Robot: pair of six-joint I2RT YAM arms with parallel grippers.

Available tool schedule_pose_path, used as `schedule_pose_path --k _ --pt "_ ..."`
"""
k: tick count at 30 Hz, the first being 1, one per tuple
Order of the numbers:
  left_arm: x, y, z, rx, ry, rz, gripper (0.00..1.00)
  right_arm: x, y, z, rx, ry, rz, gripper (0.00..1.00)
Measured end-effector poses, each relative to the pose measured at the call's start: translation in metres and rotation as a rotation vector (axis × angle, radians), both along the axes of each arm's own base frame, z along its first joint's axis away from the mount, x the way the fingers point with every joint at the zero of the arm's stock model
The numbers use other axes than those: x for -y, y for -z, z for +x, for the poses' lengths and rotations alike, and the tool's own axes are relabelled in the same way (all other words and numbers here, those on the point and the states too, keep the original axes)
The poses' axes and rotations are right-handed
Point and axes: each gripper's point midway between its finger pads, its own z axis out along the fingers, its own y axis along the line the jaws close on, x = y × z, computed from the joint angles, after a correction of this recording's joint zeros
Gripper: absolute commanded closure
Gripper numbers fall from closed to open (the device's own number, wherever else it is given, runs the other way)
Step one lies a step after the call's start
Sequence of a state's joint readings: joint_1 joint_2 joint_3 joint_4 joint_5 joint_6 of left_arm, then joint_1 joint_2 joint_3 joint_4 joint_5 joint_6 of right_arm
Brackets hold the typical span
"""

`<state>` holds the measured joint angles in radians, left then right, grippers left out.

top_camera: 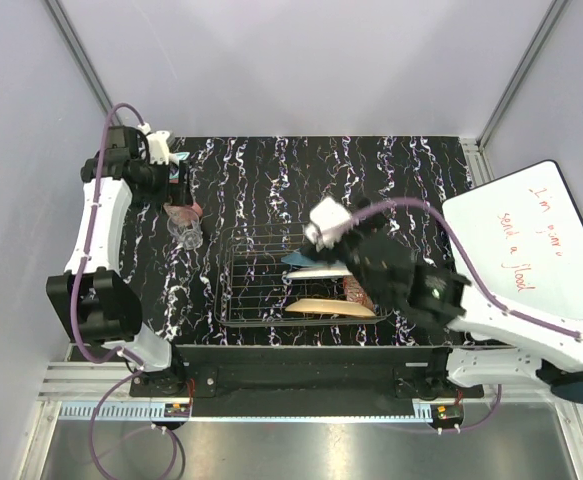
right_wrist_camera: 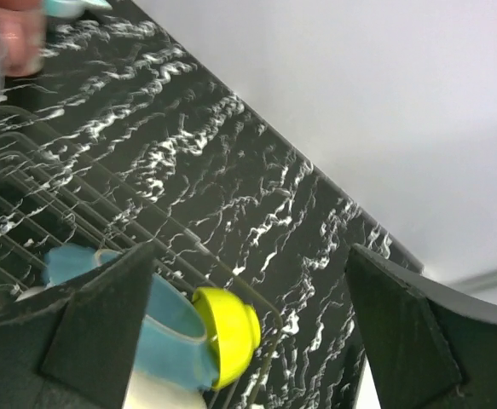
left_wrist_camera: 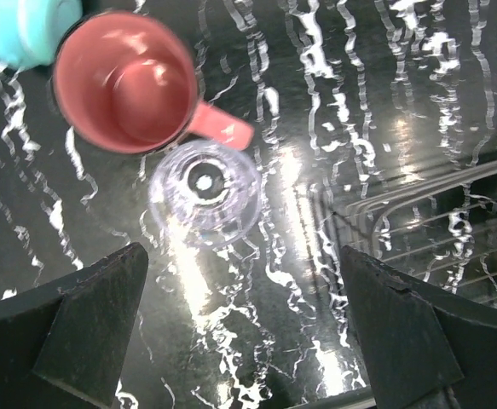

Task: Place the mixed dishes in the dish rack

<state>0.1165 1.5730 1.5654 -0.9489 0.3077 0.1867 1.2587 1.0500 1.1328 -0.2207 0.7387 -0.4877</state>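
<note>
The left end effector (left_wrist_camera: 241,273) hangs with its fingers wide apart and holds nothing. Below it, on the black marbled tabletop (left_wrist_camera: 359,102), a small clear glass (left_wrist_camera: 204,192) stands just beside a pink mug (left_wrist_camera: 124,81), both outside the dark metal wire dish rack (left_wrist_camera: 418,213). The right end effector (right_wrist_camera: 250,256) is also spread apart and empty above the rack. There a yellow-green bowl (right_wrist_camera: 227,332) sits against a teal plate (right_wrist_camera: 167,328). A tan floral plate (top_camera: 321,305) lies near the rack's front side.

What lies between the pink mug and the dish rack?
The small clear glass, close by the handle of the pink mug; past it, bare tabletop up to the dish rack. The left wrist view shows this.
</note>
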Motion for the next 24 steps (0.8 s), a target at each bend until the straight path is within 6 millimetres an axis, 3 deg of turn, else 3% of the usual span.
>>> schedule_pose_path --k 4,7,10,14,24 --pt "-0.018 0.012 -0.006 -0.035 -0.052 0.016 0.01 0.013 0.016 0.074 -0.116 0.175 0.066 0.01" --pt "-0.029 0.016 -0.003 -0.038 -0.085 0.039 0.01 -0.003 0.026 0.100 -0.184 0.190 0.115 0.03" --pt "-0.039 0.021 0.008 -0.027 -0.119 0.060 0.01 -0.028 0.042 0.106 -0.252 0.139 0.137 0.03" --pt "-0.047 0.035 0.025 -0.026 -0.163 0.070 0.01 -0.043 0.060 0.106 -0.318 0.098 0.152 0.05" --pt "-0.054 0.083 0.074 -0.096 -0.248 0.022 0.01 -0.041 0.063 0.113 -0.388 0.096 0.243 0.05"
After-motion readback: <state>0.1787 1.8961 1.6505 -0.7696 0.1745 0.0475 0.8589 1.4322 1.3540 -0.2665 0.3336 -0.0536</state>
